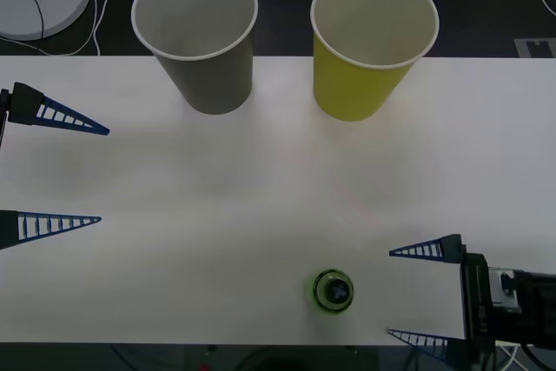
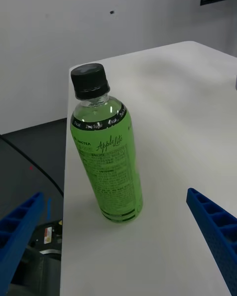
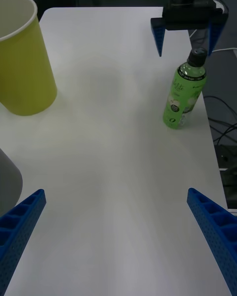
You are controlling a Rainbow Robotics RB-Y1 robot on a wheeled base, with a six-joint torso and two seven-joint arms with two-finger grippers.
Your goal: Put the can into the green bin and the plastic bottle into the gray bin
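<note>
our right gripper (image 1: 391,294) hangs spread wide at the table's near right corner, its blue fingers (image 2: 212,229) apart and pointed at the plastic bottle (image 1: 332,290), which stands upright near the table's front edge, just beside the fingertips and untouched. our left gripper (image 1: 104,175) waits at the left side, fingers likewise spread, holding nothing. at the far side of the white table (image 1: 217,215) stand the gray bin (image 1: 198,36) and the green bin (image 1: 369,45), side by side and apart, well away from the bottle.
</note>
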